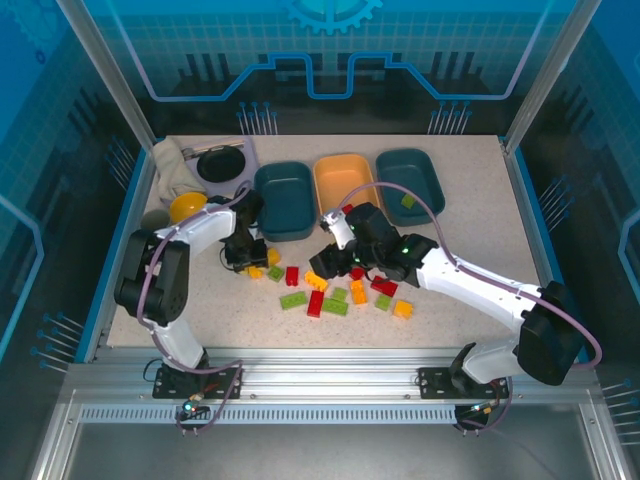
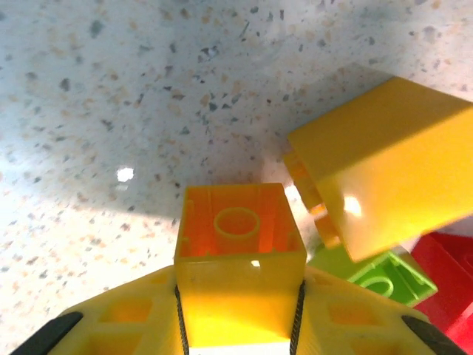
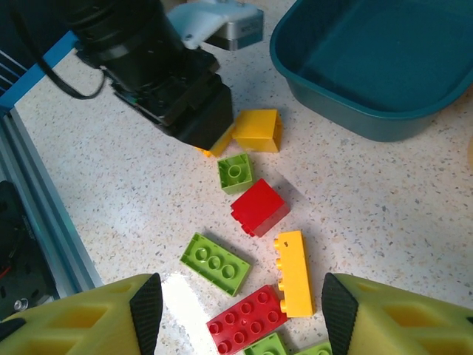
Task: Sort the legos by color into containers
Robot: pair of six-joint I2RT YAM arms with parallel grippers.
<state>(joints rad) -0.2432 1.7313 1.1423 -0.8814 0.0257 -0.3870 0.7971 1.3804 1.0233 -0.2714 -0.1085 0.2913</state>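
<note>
My left gripper (image 2: 238, 314) is shut on a small yellow lego (image 2: 238, 244), its hollow underside facing the camera, just above the table. Beside it lie another yellow lego (image 2: 384, 170), a green one (image 2: 384, 277) and a red one (image 2: 452, 274). From above, the left gripper (image 1: 250, 262) sits at the left end of the lego pile (image 1: 335, 295). My right gripper (image 3: 240, 318) hangs open over a red lego (image 3: 255, 322), a long yellow one (image 3: 294, 274) and a green one (image 3: 216, 262). Behind stand the containers: a teal tray (image 1: 283, 200), an orange tray (image 1: 345, 180) and a teal tray (image 1: 410, 175) holding a green lego (image 1: 407, 202).
A round black dish (image 1: 222, 163), a yellow ball-like thing (image 1: 187, 206) and a beige cloth (image 1: 172, 160) lie at the back left. The left arm's black wrist (image 3: 177, 96) stands close in front of my right gripper. A blue rail (image 3: 44, 222) edges the table.
</note>
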